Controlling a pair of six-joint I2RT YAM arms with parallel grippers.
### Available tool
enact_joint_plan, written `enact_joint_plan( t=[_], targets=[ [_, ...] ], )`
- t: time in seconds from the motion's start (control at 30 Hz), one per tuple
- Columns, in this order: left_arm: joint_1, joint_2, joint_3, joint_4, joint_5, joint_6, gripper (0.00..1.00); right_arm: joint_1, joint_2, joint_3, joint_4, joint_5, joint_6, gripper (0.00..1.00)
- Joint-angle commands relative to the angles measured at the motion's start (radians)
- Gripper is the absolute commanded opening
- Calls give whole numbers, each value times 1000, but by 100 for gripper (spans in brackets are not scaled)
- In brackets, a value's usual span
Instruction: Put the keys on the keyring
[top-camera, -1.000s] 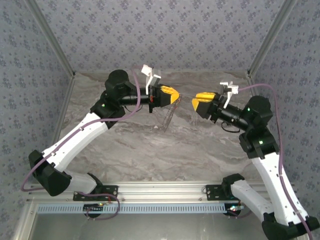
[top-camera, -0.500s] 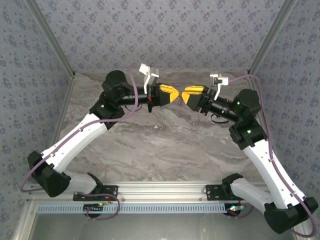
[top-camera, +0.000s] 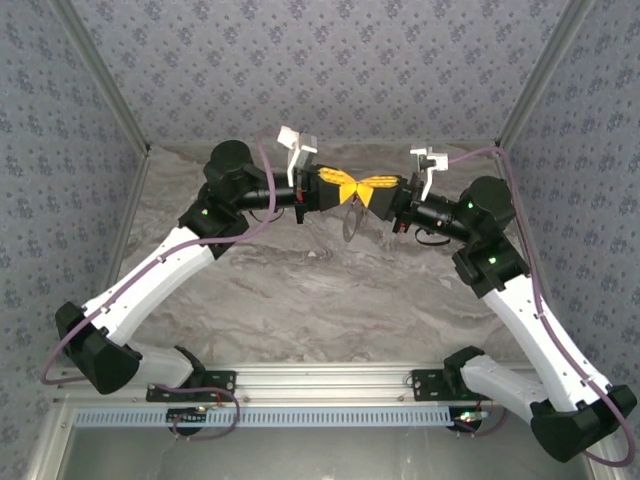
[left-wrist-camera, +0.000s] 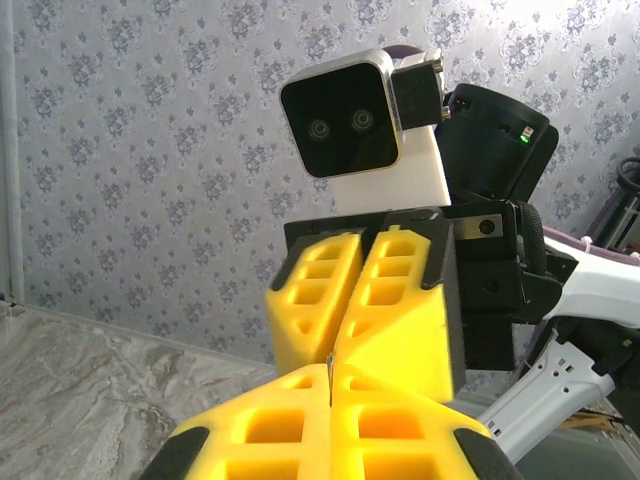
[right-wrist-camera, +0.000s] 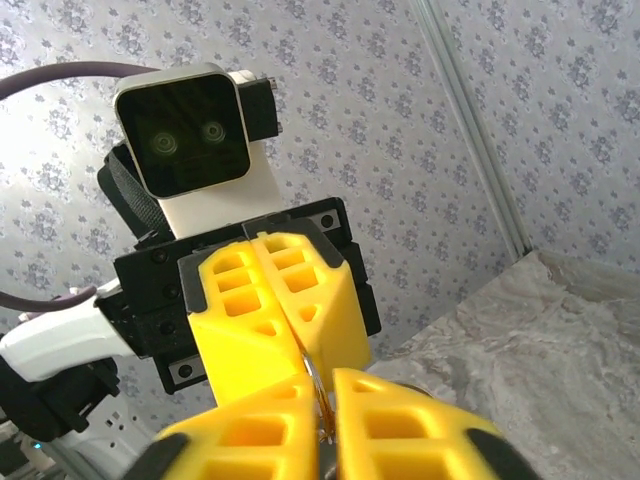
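A grey marbled table (top-camera: 300, 300) sits between floral-patterned walls (top-camera: 330, 70), with an aluminium rail (top-camera: 320, 375) along its near edge.

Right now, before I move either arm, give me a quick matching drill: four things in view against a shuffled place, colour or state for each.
1. left pincer
2. right pincer
3. keyring
4. table

A. marbled grey
B. dangling below where the yellow tips meet
C. shut, on the top view's right
D. shut, on the top view's left

Pairs: 1-D, 2-C, 3-B, 4-A
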Motion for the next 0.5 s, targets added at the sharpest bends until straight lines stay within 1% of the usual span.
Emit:
enact_joint_plan(
  t=[0.0,0.07,0.13,0.17,0.23,0.3,0.33,0.4,0.47],
  targets=[
    [-14,-17,8,36,57,0,0,-2,19,54,24,-21,21,1],
    [-13,-15,14,17,61,8,0,-8,26,74,-2,-40,12,0],
    [-14,-16,31,-32,56,35,0,-16,30,112,-89,-56,-40,0],
    [-12,-16,42,-65,51,54,2,-23,29,149,-153,-60,-73,0],
    [-8,-24,66,-150,43,107,23,-47,33,204,-303,-81,-162,0],
    [2,-37,81,-212,30,153,36,-85,44,252,-423,-116,-222,0],
    [6,-42,91,-250,30,179,40,-105,51,279,-483,-136,-256,0],
    [18,-45,112,-326,33,230,45,-132,68,334,-601,-159,-325,0],
    [24,-42,139,-396,38,275,48,-150,89,379,-696,-190,-380,0]
  ],
)
